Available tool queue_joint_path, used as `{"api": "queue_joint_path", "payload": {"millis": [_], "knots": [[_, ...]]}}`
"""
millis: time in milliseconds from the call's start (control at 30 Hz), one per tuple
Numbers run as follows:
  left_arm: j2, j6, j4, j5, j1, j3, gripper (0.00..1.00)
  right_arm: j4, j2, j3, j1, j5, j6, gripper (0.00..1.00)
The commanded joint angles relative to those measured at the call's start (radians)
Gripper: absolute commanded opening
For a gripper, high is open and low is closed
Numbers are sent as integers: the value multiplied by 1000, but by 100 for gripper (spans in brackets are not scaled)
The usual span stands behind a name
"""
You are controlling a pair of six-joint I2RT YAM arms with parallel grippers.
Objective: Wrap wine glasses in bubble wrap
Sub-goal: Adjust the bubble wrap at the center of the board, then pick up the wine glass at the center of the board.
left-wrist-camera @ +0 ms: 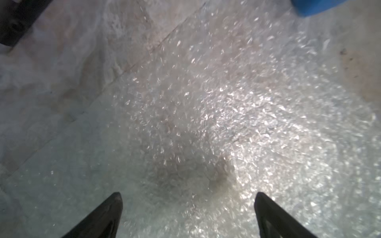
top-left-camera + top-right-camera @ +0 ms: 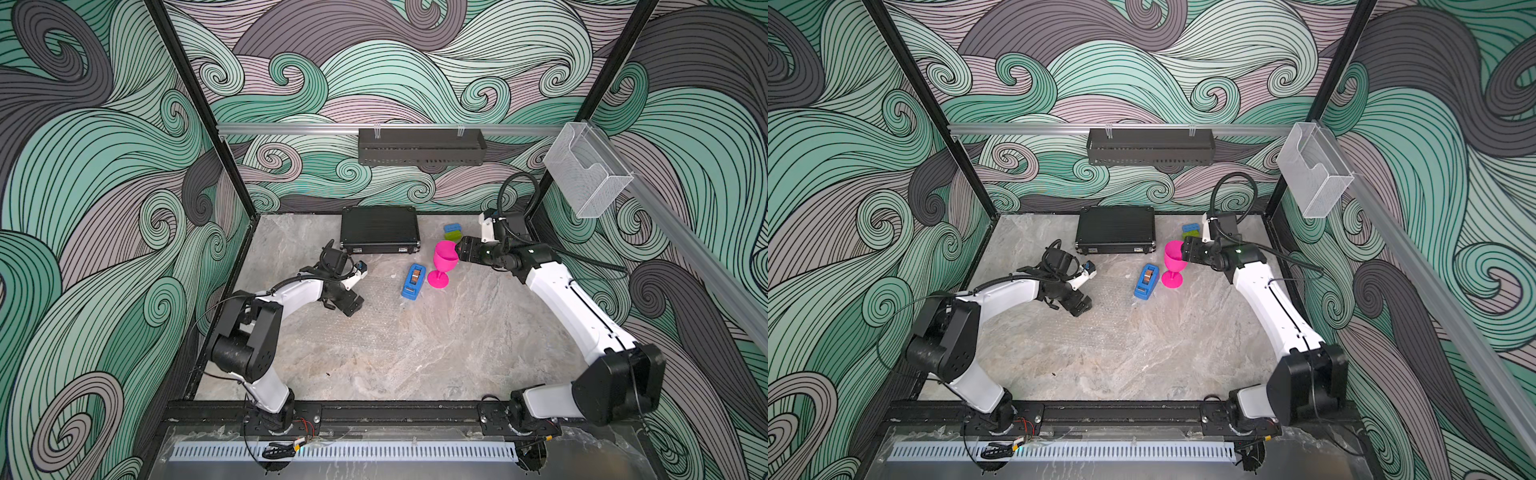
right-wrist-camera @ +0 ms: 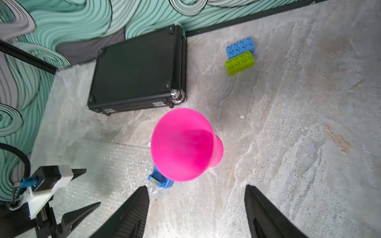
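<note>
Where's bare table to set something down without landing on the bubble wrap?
Free: the front strip of table between the bubble wrap and the black front rail. Crowded: the back, with black case, tape dispenser, pink goblet, toy bricks.

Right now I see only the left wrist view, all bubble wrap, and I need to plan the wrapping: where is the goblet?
Observer: The goblet stands upright beside the blue tape dispenser, on the right arm's side of it.
Operator: Is the right gripper holding it?
Observer: No. The right gripper sits next to the bowl, jaws apart, nothing between them.
Operator: Anything else close to it?
Observer: Blue and green bricks lie just behind the goblet, toward the back wall.
</note>
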Motion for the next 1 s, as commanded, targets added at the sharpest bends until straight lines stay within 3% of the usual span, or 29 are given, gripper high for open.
{"api": "queue_joint_path", "payload": {"millis": [0,233,367,500,700,833,967], "knots": [[62,-4,-32,-94,-34,67,99,-100,55,51,-3,-25,-20,72],[183,-115,-188,-184,-41,242,99,-157,192,158,-21,-16,-33,57],[56,-131,-220,-48,-41,233,99,-165,248,186,-24,15,-52,51],[-108,-92,-221,91,-42,196,99,-204,307,233,-30,38,-64,38],[-244,-54,-233,265,-42,217,98,-345,296,316,-33,95,-79,0],[-259,-63,-188,435,-42,225,99,-475,181,361,-32,112,-103,0],[-240,-120,-199,567,-43,287,98,-603,110,434,1,-8,-145,0]]}}
